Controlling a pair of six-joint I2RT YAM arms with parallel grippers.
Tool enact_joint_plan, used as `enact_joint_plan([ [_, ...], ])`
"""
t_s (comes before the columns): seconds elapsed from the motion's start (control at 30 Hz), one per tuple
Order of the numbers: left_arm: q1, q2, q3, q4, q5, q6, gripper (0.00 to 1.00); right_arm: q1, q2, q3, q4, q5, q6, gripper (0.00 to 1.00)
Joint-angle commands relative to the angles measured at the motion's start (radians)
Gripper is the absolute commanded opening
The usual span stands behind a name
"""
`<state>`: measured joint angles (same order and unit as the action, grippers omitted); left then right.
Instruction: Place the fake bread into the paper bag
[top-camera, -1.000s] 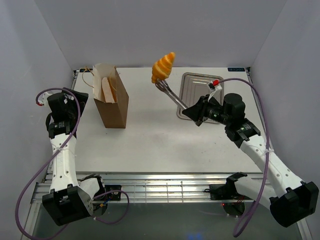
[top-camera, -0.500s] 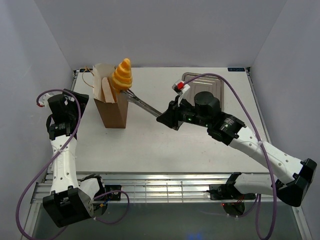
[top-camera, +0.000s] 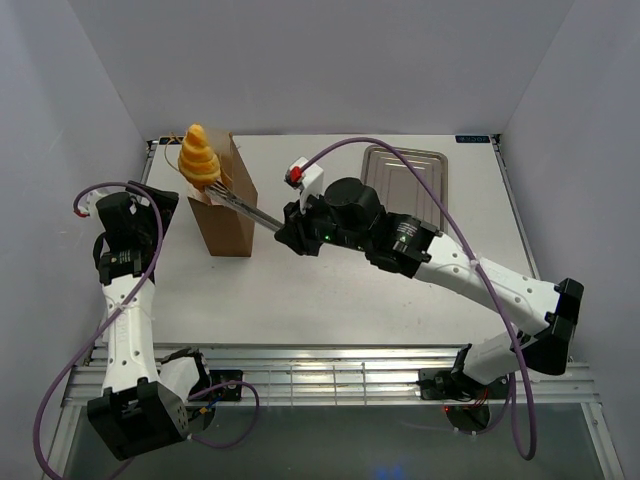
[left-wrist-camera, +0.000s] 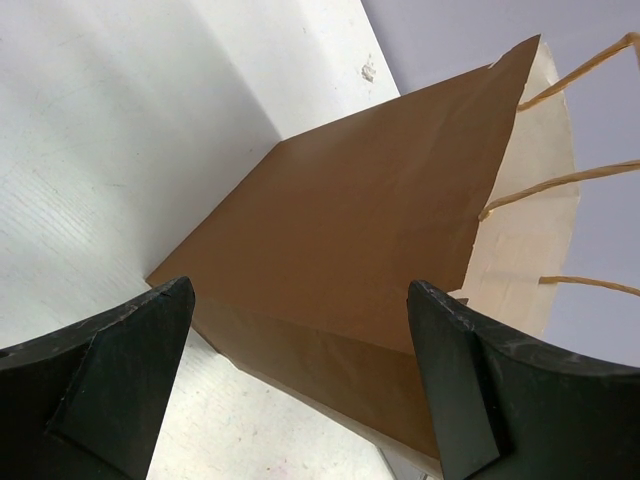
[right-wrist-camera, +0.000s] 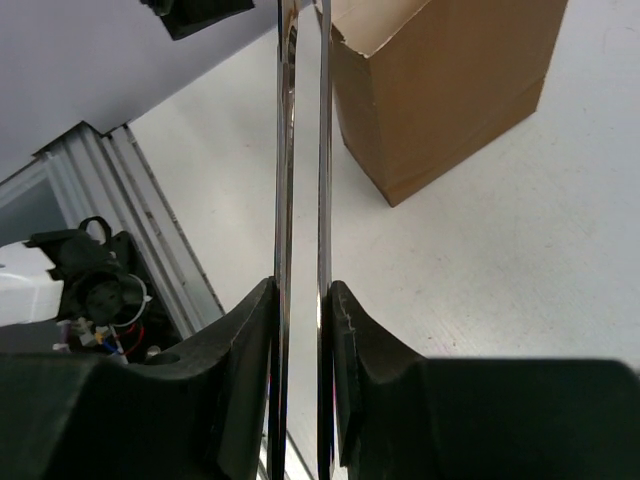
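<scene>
White table (top-camera: 330, 290), walled in grey. A ridged orange croissant (top-camera: 199, 155) is held over the open top of the upright paper bag (top-camera: 228, 215), pinched by silver tongs (top-camera: 250, 212). The tongs are clamped in the closed right pincer (right-wrist-camera: 300, 290). The left pincer (left-wrist-camera: 298, 288) is spread wide and empty beside the bag. The croissant is judged light, stiff and smooth, best gripped across its ridges.

The right tool (top-camera: 290, 232), clamped on the long silver metal tongs (top-camera: 248, 210), has swung leftward across the tabletop (top-camera: 330, 290), from beside the flat steel tray (top-camera: 408, 170) to just right of the tall brown paper bag (top-camera: 235, 220). The ridged golden-orange toy croissant (top-camera: 199, 156) pinched in the tongs' tips has travelled from near the tray to above the bag's open mouth.
</scene>
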<state>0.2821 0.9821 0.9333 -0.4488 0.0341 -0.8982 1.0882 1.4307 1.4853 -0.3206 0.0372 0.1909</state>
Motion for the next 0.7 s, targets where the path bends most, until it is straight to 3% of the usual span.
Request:
enact_joint_plan([
  [0.0,-0.001,-0.030,-0.017,-0.014,0.000,0.013,0.98,0.004,0.032,0.111,0.006,0.105,-0.041,0.08],
  [0.37,-0.001,-0.036,-0.024,-0.014,0.000,0.018,0.98,0.004,0.160,0.245,-0.070,0.164,-0.054,0.08],
  [0.67,-0.001,-0.036,-0.031,-0.014,-0.003,0.019,0.98,0.004,0.146,0.233,-0.057,0.198,-0.047,0.09],
])
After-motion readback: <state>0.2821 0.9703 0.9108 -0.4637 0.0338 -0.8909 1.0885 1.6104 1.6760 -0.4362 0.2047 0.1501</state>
